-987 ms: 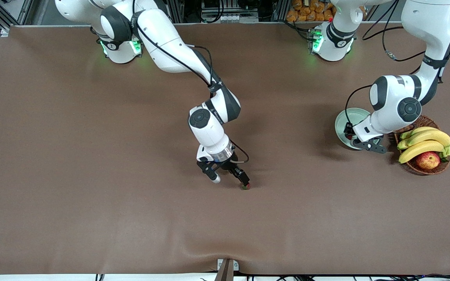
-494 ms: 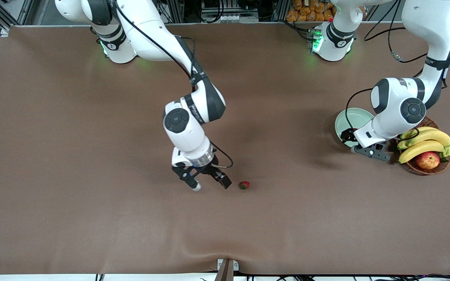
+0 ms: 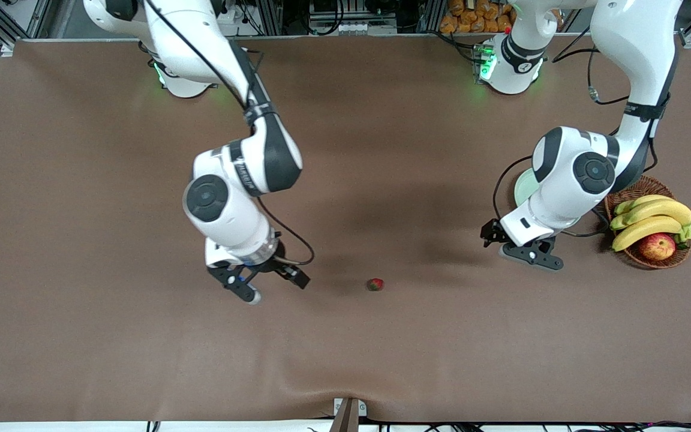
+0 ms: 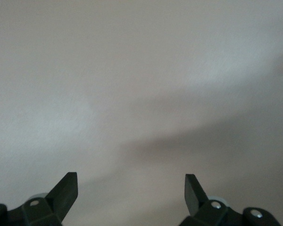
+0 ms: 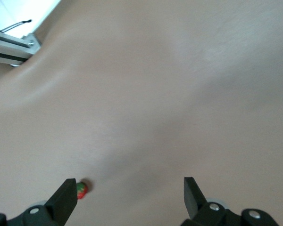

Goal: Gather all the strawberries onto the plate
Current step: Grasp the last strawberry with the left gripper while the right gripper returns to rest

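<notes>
no readable text, labels, brands, numbers or signs on anything shown

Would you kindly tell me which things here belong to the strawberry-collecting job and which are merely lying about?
Belongs to the job:
- small red strawberry with green top, on the brown table
- round pale mint-green plate, mostly hidden under the left arm

Just lying about:
- brown wicker basket
- yellow bananas
- red-yellow apple

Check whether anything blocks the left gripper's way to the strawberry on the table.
Nothing visible does. Only bare brown table lies between the left gripper, jaws open, and the strawberry.
</notes>
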`<control>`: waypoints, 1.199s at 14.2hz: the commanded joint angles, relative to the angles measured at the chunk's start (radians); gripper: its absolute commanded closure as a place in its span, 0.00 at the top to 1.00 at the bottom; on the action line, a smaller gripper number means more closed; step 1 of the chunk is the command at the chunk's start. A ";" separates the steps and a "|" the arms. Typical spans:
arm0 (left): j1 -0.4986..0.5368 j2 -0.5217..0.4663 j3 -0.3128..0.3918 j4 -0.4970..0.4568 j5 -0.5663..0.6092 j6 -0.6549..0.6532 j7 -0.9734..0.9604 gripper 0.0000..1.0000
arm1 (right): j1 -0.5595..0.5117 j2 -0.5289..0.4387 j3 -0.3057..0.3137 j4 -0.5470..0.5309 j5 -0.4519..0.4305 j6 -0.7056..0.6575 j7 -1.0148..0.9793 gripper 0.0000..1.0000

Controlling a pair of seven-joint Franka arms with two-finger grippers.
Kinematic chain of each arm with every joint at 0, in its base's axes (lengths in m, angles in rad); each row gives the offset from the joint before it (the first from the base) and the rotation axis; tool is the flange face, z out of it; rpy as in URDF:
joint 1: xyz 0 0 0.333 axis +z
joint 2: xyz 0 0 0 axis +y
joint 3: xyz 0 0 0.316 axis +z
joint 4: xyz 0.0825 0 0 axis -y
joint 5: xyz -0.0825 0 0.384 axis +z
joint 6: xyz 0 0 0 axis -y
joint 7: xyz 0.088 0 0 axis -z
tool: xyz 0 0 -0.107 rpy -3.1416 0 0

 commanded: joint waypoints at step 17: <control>-0.321 0.462 0.015 0.417 0.021 0.391 -0.247 1.00 | -0.833 -0.625 0.564 -0.395 -0.412 -0.283 -0.760 1.00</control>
